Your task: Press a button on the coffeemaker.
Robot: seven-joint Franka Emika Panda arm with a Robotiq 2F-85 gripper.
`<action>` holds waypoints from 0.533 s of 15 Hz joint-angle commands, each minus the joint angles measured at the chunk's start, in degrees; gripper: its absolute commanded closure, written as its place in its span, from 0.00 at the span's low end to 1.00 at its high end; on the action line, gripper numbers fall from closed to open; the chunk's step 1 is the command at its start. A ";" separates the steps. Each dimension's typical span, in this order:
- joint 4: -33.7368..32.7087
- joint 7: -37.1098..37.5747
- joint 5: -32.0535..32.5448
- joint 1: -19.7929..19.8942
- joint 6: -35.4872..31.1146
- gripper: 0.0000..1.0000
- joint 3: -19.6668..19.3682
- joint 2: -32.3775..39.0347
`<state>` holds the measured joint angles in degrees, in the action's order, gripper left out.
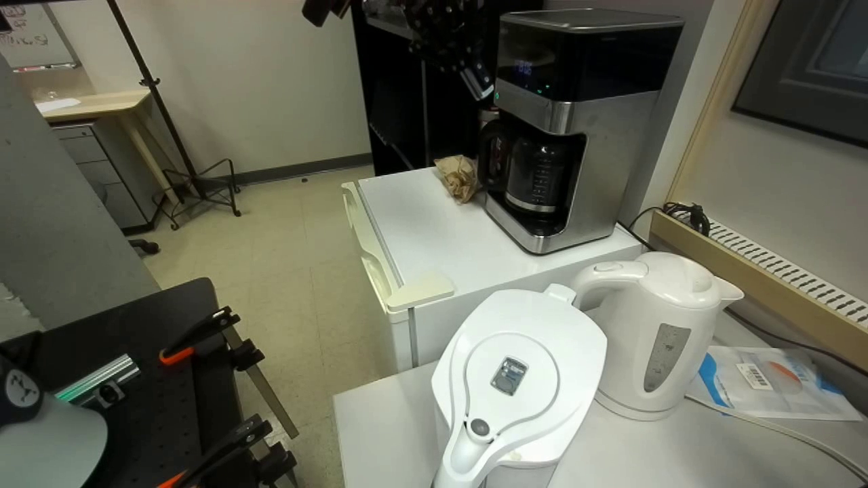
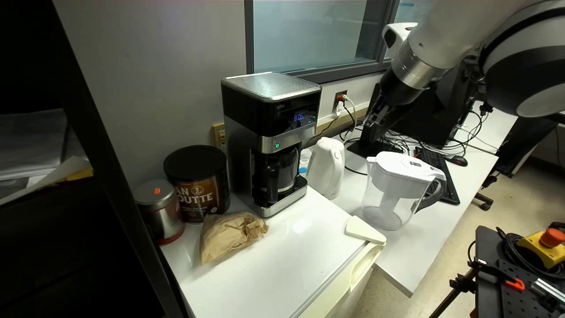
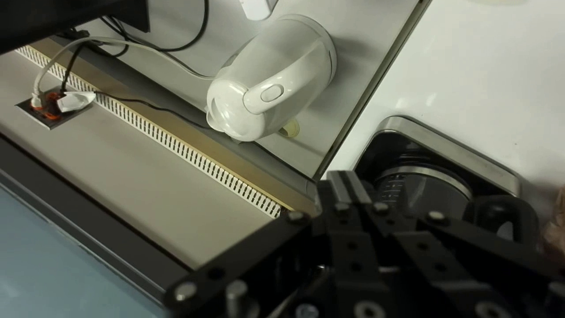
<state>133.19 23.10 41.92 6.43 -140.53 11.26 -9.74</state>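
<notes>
Clear of the fingers, which are pressing together (poke-ready, I judge), the coffeemaker is standing untouched; reaching and pressing are both remaining.

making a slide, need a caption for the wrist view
The closed gripper in the foreground, with the coffeemaker and its carafe beyond, and the white kettle higher in the frame.

We take this for a lab sharing space with an office: we see a robot arm, a whiteboard, and a table with a keyboard and mouse. Nearby, a coffeemaker, white kettle and jug give it a kitchen side.
</notes>
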 commanded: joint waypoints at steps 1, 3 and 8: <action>-5.76 3.93 4.25 -2.44 -1.00 1.00 -1.42 6.57; -7.82 4.71 5.36 -3.74 -1.95 1.00 -2.24 9.00; -12.69 4.79 5.76 -6.55 -3.69 0.99 -4.50 14.30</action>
<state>124.52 26.74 46.30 2.07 -143.17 8.80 0.72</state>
